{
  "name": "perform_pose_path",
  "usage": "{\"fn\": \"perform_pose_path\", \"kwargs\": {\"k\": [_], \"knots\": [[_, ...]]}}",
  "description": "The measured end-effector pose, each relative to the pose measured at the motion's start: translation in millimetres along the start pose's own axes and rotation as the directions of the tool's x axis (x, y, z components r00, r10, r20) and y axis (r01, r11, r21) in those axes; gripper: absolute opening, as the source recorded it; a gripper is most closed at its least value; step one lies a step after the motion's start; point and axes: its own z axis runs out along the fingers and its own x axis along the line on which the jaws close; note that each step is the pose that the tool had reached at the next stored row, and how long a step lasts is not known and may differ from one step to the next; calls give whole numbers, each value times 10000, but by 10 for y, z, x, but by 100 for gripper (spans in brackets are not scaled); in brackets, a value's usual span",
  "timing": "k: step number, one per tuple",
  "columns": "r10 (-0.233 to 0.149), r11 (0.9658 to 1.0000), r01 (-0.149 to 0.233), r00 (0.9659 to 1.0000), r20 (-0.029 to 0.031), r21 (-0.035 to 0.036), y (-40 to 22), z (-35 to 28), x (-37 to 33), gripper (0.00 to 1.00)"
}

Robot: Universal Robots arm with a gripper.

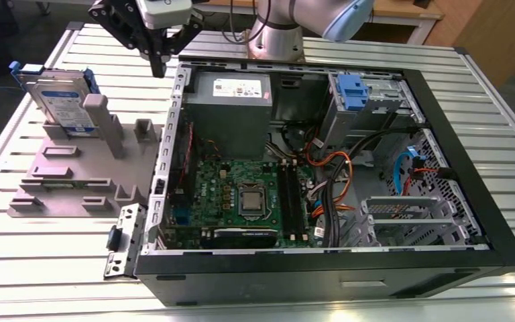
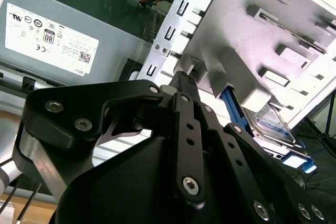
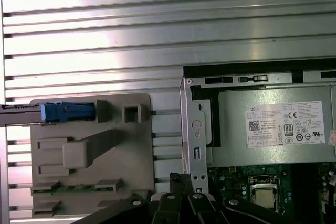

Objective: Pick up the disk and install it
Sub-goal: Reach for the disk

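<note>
The tabletop point(image 1: 51, 268) is ribbed, bright aluminium, built of long parallel slats. On it lies an open computer case point(image 1: 329, 275), a black-rimmed box of perforated bare steel. Beside it, on the exterior view's left, sits a matte grey plastic stand point(image 1: 70, 174) with blocky posts and rectangular slots; it appears in both wrist views too point(image 3: 89, 150) point(image 2: 273, 30). Inside the case are a smooth grey power-supply box point(image 1: 231, 100) with a white sticker, a green circuit board point(image 1: 239, 181), and tangled orange and black cables point(image 1: 329, 164).

The disk point(image 1: 65, 100) is a flat silver-grey slab with a white-and-blue label and a blue plastic frame. It stands on edge in the far end of the stand. A stand post hides its lower part. In the first wrist view the disk point(image 3: 65, 112) shows edge-on as a blue strip that runs out of the picture. In the second wrist view the disk point(image 2: 268, 121) is partly covered by the hand's black links.

The picture's top edge cuts off the pale arm point(image 1: 275, 27). The hand point(image 1: 158, 64) is black, jointed metal with visible screw heads. Its fingers taper together to one tip with nothing between them, as both wrist views point(image 2: 184, 77) point(image 3: 178, 179) also suggest. It hangs over the gap between the stand and the case's rear corner. That puts it to the exterior view's right of the disk, higher than it and clearly apart.
</note>
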Motion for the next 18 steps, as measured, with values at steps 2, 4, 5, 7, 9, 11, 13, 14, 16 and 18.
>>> {"fn": "perform_pose_path", "kwargs": {"k": [2,4,5,7,9,11,13,14,16,18], "knots": [[0,10000,0,10000,0,0,0,0,1,11],[0,10000,0,10000,0,0,0,0,1,11],[0,10000,0,10000,0,0,0,0,1,11],[1,10000,-1,10000,0,0,0,0,1,11],[2,10000,-2,10000,0,-1,0,0,7,11],[1,10000,-1,10000,0,-1,-1,1,19,11],[0,10000,0,10000,0,0,-1,1,35,11],[0,10000,0,10000,0,0,-2,2,47,11],[0,10000,0,10000,0,0,-2,3,67,11],[0,10000,0,10000,0,0,-3,5,91,11]]}}
